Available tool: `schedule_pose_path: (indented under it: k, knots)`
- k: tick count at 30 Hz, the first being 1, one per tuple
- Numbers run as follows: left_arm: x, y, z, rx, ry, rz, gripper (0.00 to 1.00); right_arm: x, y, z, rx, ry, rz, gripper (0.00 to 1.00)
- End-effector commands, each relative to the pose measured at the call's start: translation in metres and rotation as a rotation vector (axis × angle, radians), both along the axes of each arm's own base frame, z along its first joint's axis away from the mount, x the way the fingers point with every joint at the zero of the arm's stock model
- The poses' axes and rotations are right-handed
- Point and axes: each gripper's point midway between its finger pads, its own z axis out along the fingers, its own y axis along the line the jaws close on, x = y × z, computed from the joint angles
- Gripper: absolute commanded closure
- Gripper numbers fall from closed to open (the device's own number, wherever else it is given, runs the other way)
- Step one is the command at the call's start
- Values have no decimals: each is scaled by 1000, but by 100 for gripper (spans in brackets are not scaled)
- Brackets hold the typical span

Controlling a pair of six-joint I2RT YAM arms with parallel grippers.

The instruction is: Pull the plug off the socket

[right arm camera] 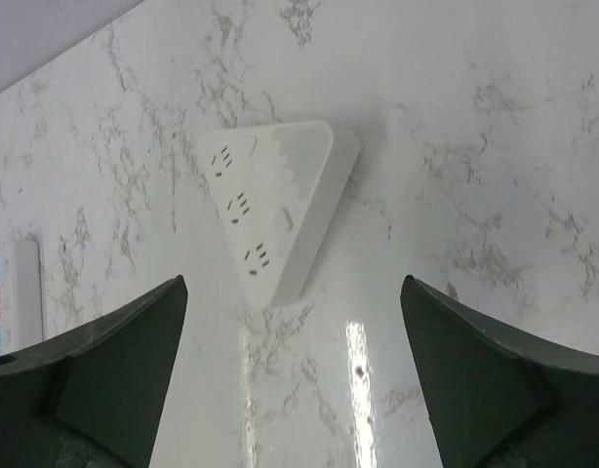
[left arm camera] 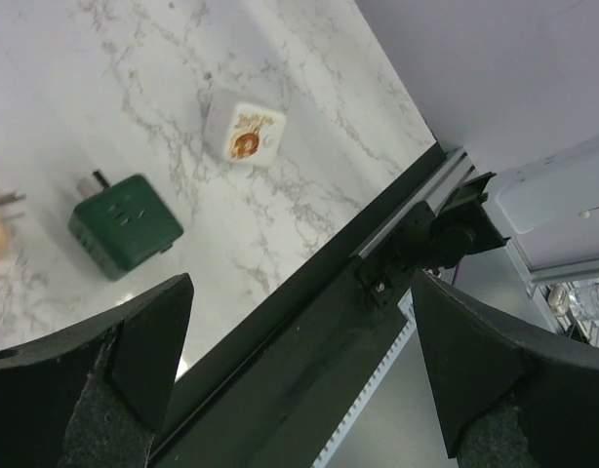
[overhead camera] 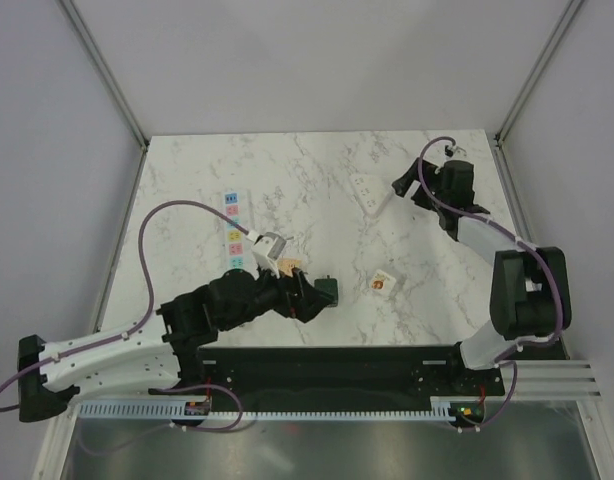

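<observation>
Currently we log: left gripper (left arm camera: 299,336), jaws wide apart, empty, high above the table, clear of 1 green plug (left arm camera: 124,224); right gripper (right arm camera: 295,375), jaws wide apart, empty, over 1 white triangular socket (right arm camera: 275,205).

Both arms have black joint housings and white links. In the top view, left arm (overhead camera: 202,310) at 8 o'clock, right arm (overhead camera: 527,290) at 4 o'clock. A purple cable (overhead camera: 184,204) runs along each. Left hand (left arm camera: 299,370) fingers (left arm camera: 143,341) dark matte wedges, right hand (right arm camera: 295,380) same.
</observation>
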Motion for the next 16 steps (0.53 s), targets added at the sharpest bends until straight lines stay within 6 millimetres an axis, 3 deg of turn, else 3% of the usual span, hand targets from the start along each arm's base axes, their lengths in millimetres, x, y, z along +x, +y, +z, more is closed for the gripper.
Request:
schedule_pose_path:
  k: [1,3,4,5,6,7,8,9,10,11,12,13,14,15,16]
  knots:
    - [-7,33,-31,0,81,81,0,-41,5,28,-98,-21,-1,2]
    - [-13,51,-50,-19,113,108,0,-71,24,16,-102,18,51,2]
    - [-16,56,-53,-35,117,110,0,-84,30,29,-92,-13,67,2]
    - [-17,61,-61,-40,126,118,0,-98,43,27,-79,-9,94,2]
    - [-20,68,-83,-17,146,127,0,-118,46,9,-78,26,103,2]
    - [-22,73,-76,-82,144,131,0,-128,47,7,-82,20,97,2]
    - [-24,76,-81,-94,148,132,0,-143,57,22,-63,-36,121,2]
    - [-26,81,-96,-94,166,138,0,-161,56,4,-64,-9,129,2]
    - [-28,83,-98,-112,168,138,0,-170,57,2,-50,-14,133,2]
    - [-29,88,-88,-185,152,136,0,-180,55,14,-24,-65,133,2]
    - [-31,90,-100,-184,164,140,0,-193,53,-3,-7,-40,133,2]
    - [-32,92,-100,-206,162,135,0,-200,53,6,28,-85,136,2]
    - [-34,95,-84,-295,133,124,0,-207,58,7,63,-101,163,2]
    - [-35,96,-88,-297,137,117,0,-218,61,-8,102,-73,175,2]
    - [-39,93,-90,-279,144,94,0,-225,65,-2,139,-105,198,2]
